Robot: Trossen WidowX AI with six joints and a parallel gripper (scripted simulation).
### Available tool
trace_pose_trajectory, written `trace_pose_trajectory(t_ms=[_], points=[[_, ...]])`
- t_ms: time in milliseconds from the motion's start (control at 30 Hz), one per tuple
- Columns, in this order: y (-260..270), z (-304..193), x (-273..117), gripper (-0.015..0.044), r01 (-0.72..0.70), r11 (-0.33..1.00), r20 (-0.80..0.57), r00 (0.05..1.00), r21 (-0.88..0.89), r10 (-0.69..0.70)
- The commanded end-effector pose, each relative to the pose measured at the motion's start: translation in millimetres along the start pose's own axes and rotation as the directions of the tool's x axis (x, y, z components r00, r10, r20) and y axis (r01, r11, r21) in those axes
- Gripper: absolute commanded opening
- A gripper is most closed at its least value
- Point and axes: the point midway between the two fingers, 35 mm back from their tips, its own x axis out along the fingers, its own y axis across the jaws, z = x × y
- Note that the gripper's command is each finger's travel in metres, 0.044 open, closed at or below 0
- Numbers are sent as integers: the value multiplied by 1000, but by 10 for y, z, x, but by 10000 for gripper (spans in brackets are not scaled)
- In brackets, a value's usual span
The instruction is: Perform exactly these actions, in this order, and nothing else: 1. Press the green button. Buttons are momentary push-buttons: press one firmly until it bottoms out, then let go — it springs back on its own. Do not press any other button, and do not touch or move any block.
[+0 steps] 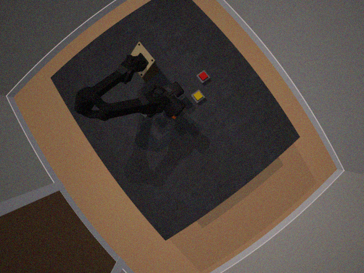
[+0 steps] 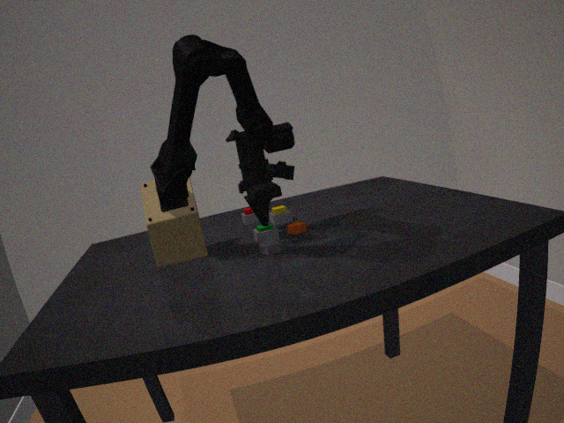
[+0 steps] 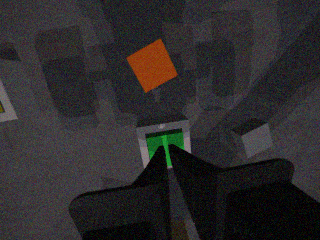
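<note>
The hand (image 3: 167,152) is clenched on nothing, its tips forming one blunt point to press the green button (image 3: 165,143) directly beneath, with the orange block (image 3: 152,65) just beyond it.

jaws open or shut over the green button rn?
Shut, holding nothing. In the wrist view the gripper shows its jaws pinched into one point, with the tip over the green button.

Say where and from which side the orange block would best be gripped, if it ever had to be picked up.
From straight above, fingers across two opposite flat sides of the orange block. It lies flat and low, rotated diamond-wise in the wrist view, so the wrist would need turning to square up. The green button sits close beside it; the shut gripper is there now.
</note>
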Motion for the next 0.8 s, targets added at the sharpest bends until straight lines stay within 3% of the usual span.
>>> trace_pose_trajectory(t_ms=[0, 400, 500, 767], points=[[-2, -16, 9, 20, 5, 1000, -4, 1000, -7, -5], [2, -13, -314, 20, 3, 1000, -4, 1000, -7, -3], [149, 123, -390, 99, -7, 1000, 0, 1000, -9, 7], [1155, 565, -764, 309, -34, 999, 3, 999, -13, 34]])
